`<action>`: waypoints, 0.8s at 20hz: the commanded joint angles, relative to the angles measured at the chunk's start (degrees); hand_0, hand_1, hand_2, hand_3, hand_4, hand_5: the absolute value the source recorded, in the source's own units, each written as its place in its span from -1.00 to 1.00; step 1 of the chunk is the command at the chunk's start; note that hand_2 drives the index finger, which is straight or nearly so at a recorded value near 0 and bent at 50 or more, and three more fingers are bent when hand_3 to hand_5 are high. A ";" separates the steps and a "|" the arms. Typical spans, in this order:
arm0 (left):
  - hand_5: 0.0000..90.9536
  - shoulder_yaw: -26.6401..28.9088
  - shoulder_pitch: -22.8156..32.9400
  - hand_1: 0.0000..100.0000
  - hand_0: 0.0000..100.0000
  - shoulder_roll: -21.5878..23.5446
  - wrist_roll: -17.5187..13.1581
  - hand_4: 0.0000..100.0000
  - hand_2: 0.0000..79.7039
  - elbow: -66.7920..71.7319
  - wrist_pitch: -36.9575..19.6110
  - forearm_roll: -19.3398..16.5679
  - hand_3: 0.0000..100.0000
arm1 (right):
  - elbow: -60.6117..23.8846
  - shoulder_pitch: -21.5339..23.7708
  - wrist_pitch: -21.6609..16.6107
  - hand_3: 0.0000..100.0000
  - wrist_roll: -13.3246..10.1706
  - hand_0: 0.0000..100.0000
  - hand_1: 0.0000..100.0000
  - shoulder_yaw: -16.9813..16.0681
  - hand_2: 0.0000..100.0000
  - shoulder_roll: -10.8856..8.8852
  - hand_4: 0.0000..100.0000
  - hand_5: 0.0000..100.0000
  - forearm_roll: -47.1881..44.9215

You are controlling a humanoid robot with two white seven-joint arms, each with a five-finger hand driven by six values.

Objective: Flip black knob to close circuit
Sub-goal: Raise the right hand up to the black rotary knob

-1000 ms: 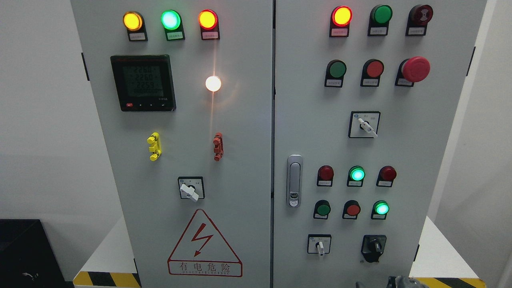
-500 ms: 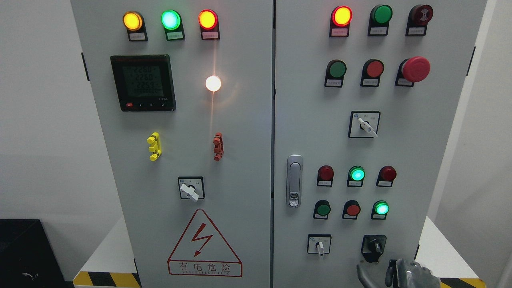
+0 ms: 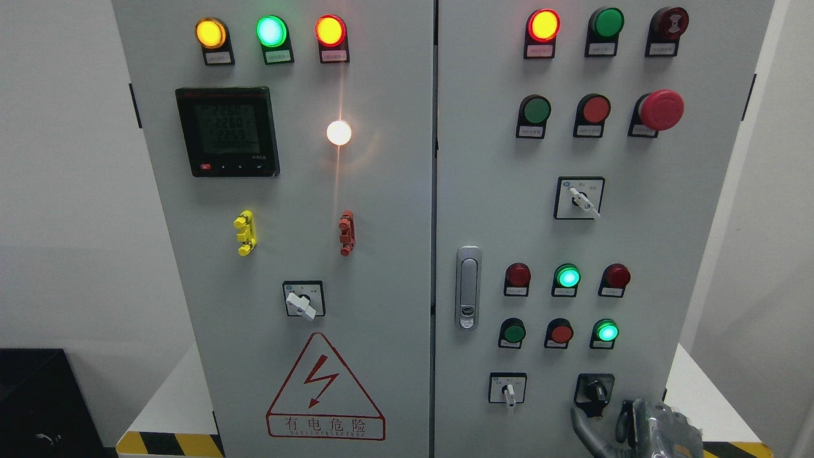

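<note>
The black knob (image 3: 595,390) sits on a black plate at the lower right of the grey cabinet's right door (image 3: 547,229). Its lever points up and to the left. My right hand (image 3: 639,430) rises from the bottom edge just below and right of the knob. Its grey fingers (image 3: 586,427) are spread and hold nothing. One fingertip reaches close under the knob's plate without touching the lever. The left arm is out of view.
A white selector switch (image 3: 508,389) sits left of the knob. Lit green lamps (image 3: 607,332) and red buttons (image 3: 561,333) are above it. A metal door handle (image 3: 468,287) is at the door's left edge. A black box (image 3: 38,401) stands at lower left.
My right hand has risen from the bottom edge toward the black knob, showing more of its fingers. The knob and lamps are unchanged.
</note>
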 commanded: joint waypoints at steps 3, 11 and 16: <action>-1.00 0.03 1.23 0.11 -0.76 -0.01 0.00 -1.00 -1.00 -1.32 -0.02 0.00 -1.00 | 1.70 -0.88 0.01 1.00 -0.02 -1.00 -0.75 -1.91 0.74 -1.04 0.76 0.90 0.14; -1.00 0.03 1.23 0.11 -0.76 -0.01 0.00 -1.00 -1.00 -1.32 -0.02 0.00 -1.00 | 1.70 -0.61 0.01 1.00 -0.02 -1.00 -0.75 -2.17 0.73 -1.39 0.76 0.90 0.14; -1.00 0.03 1.23 0.11 -0.76 0.08 0.00 -1.00 -1.00 -1.32 -0.02 0.00 -1.00 | 2.14 -0.96 0.01 1.00 -0.02 -1.00 -0.75 -3.14 0.73 -1.48 0.76 0.90 0.06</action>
